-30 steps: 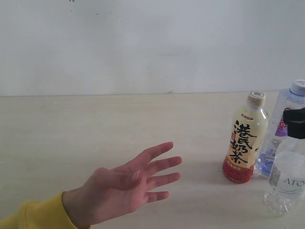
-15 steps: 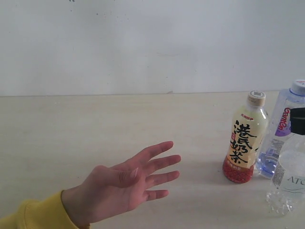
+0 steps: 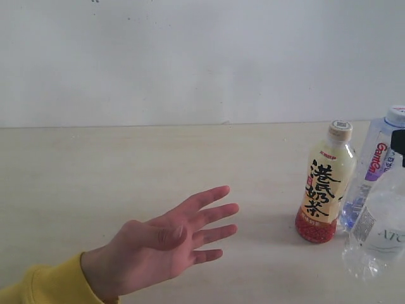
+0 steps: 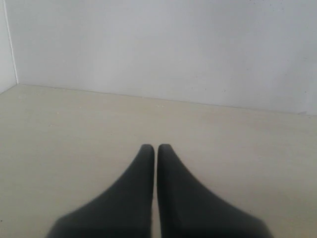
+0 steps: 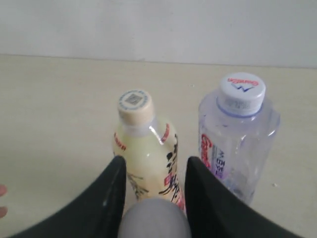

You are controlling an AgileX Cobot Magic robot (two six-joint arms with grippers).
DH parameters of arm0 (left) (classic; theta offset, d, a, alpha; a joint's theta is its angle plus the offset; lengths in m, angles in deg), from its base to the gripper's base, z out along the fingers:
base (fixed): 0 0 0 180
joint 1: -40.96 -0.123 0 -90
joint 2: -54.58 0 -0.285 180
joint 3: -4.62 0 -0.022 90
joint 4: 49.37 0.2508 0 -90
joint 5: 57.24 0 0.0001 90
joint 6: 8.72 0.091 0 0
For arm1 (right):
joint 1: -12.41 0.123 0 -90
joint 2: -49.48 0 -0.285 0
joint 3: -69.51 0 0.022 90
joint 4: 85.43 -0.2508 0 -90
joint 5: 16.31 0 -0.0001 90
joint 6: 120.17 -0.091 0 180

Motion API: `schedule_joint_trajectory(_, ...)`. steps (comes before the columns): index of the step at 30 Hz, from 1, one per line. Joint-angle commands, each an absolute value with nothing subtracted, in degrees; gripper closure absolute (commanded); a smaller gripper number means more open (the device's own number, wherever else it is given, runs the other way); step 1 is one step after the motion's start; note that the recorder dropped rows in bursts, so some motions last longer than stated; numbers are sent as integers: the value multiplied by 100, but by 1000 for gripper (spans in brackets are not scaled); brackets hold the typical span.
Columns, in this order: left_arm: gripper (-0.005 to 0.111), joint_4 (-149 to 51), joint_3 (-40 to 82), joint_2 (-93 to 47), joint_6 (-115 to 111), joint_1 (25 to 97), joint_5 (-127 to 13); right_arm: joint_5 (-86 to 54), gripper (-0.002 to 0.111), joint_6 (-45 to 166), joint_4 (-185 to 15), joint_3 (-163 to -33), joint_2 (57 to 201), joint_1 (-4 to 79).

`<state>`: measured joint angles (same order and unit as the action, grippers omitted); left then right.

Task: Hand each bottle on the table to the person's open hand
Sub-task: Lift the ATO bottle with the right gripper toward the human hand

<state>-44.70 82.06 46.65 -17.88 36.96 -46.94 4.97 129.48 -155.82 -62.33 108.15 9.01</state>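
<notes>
The clear ridged bottle (image 3: pixel 380 234) leans at the right edge of the exterior view. Its grey cap (image 5: pixel 156 218) sits between the fingers of my right gripper (image 5: pixel 154 161), which is shut on the bottle near its top. Only a black bit of that gripper (image 3: pixel 398 140) shows in the exterior view. The cream-yellow bottle (image 3: pixel 324 187) stands upright just beyond, and the clear bottle with the purple-red label (image 3: pixel 378 158) stands beside it. The person's open hand (image 3: pixel 168 244) waits palm up at lower left. My left gripper (image 4: pixel 154 148) is shut over bare table (image 3: pixel 95 171).
A plain white wall closes off the table's far edge. The person's yellow sleeve (image 3: pixel 44 288) enters at the bottom left corner. Bare tabletop lies between the hand and the bottles.
The ridged bottle has tilted, its base swinging left toward the cream-yellow bottle. My right gripper has risen and drifted toward the right edge. The hand has barely shifted.
</notes>
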Motion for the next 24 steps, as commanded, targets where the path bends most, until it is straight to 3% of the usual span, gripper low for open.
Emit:
schedule_joint_trajectory(1, 103, -4446, 8184, 4680, -1794, 3680, -4697, 1109, 109, 11409, -14047, -6253, 10349, 907)
schedule_joint_trajectory(6, 103, -4446, 8184, 4680, -1794, 3680, -4697, 2074, 109, 11256, -13877, -6253, 10233, 907)
schedule_joint_trajectory(13, 103, -4446, 8184, 4680, -1794, 3680, -4697, 2791, 109, 12859, -16083, -6253, 10255, 907)
schedule_joint_trajectory(17, 103, -4446, 8184, 4680, -1794, 3680, -4697, 3189, 109, 12941, -16390, -6253, 10310, 907)
schedule_joint_trajectory(21, 103, -4446, 8184, 4680, -1794, 3680, -4697, 2825, 109, 13718, -17258, -6253, 10804, 1828)
schedule_joint_trajectory(24, 103, -4446, 8184, 4680, -1794, 3680, -4697, 1653, 109, 14207, -17580, -6447, 11393, 3194)
